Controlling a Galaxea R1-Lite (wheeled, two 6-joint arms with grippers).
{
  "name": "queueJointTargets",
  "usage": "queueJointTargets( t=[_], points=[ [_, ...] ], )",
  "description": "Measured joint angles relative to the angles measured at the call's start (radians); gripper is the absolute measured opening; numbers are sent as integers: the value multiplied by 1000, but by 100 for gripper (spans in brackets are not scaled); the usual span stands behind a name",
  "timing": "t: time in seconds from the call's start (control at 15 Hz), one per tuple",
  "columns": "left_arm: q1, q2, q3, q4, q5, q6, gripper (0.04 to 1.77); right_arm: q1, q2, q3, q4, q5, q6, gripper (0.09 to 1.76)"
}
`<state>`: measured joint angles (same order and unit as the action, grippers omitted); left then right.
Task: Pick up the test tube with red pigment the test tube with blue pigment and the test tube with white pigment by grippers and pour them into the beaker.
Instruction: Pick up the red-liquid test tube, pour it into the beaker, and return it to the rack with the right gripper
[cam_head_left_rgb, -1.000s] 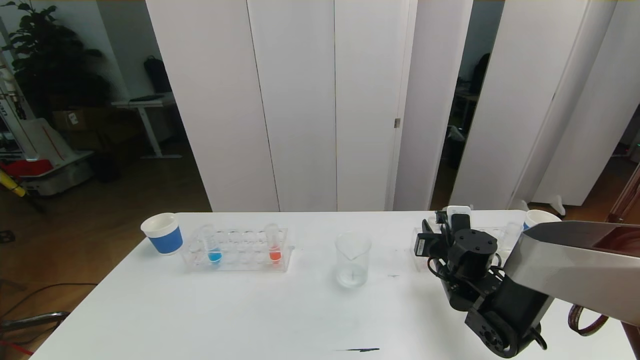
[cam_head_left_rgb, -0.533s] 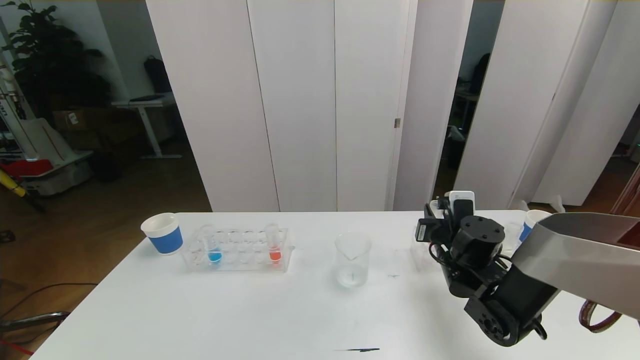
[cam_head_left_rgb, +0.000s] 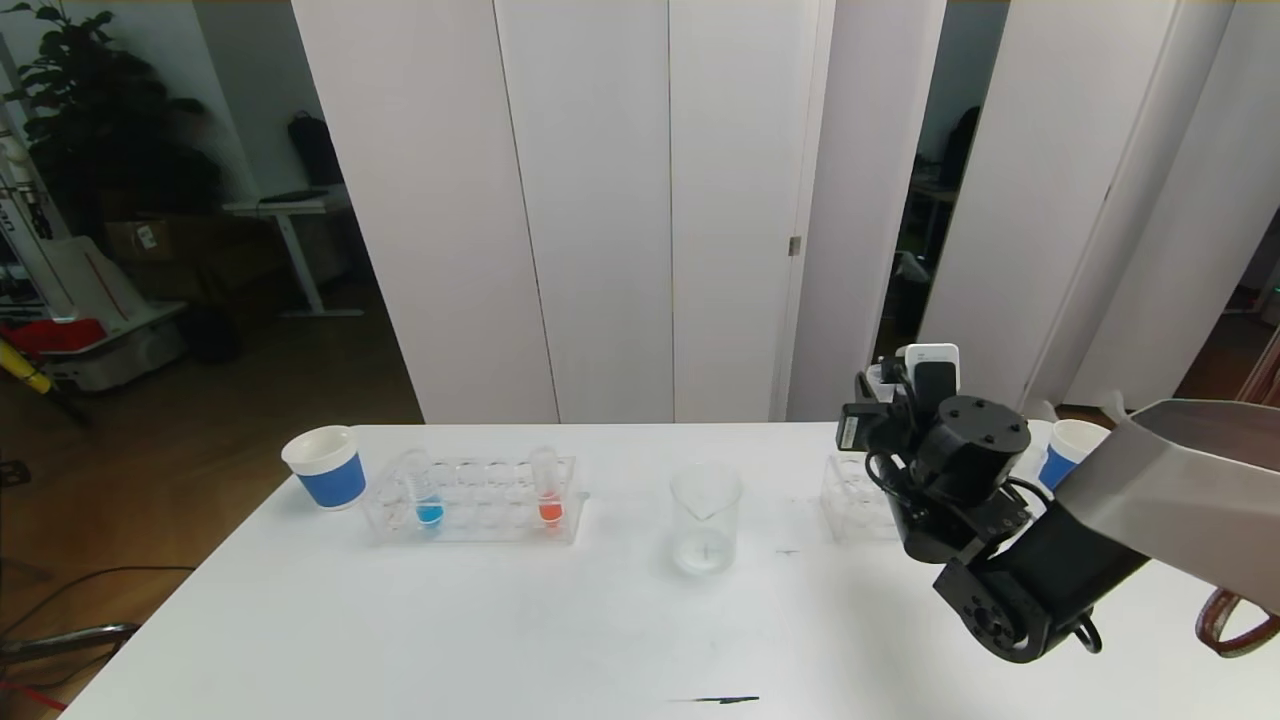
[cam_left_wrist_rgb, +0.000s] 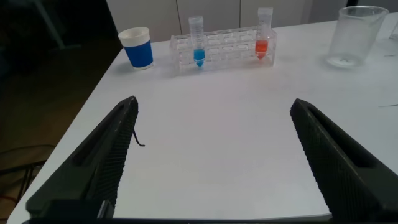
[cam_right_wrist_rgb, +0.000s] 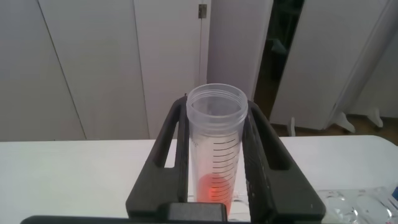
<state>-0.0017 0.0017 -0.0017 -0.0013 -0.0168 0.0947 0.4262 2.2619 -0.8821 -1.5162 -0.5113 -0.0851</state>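
Left to right across the table (cam_head_left_rgb: 500, 640): cup (cam_head_left_rgb: 324, 466) at the far left, then the long rack (cam_head_left_rgb: 475, 500) with the blue tube (cam_head_left_rgb: 424, 488) near its left end and a red tube (cam_head_left_rgb: 547, 486) near its right end, both upright in their slots. Left gripper (cam_left_wrist_rgb: 214, 155) hangs low over the near table, jaws wide, nothing between them; the rack sits at its 12 o'clock, well apart.

Beaker (cam_head_left_rgb: 706, 518) stands alone mid-table, spout rim up, open table all round it.

Right gripper (cam_right_wrist_rgb: 214, 162) is clamped on a second red tube (cam_right_wrist_rgb: 216, 146), lifted clear above the small rack (cam_head_left_rgb: 858, 497) on the right. That tube stands upright, mouth open at top, red liquid at the bottom. From this gripper the beaker lies at roughly 9 o'clock, well apart, nothing standing between them. Right arm is clearly the nearer one for the pour.

Judgement: next is a sideways carry toward the beaker, then tilt; keep the tube vertical until its mouth is over the rim. Second cup (cam_head_left_rgb: 1066, 448) sits behind the arm, out of the path. White tube: can't spot it.
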Motion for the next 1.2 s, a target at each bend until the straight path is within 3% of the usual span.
queueJointTargets(
  t=[0.2, 0.53, 0.93, 1.2],
  points=[
    [0, 0, 0, 0, 0, 0, 175, 0, -37, -34, 79, 6, -1, 58],
    [0, 0, 0, 0, 0, 0, 175, -5, -116, -161, 328, 74, -1, 58],
    [0, 0, 0, 0, 0, 0, 175, -74, -134, -430, 636, 301, -7, 58],
    [0, 0, 0, 0, 0, 0, 175, -126, -90, -600, 678, 425, -120, 58]
  ],
)
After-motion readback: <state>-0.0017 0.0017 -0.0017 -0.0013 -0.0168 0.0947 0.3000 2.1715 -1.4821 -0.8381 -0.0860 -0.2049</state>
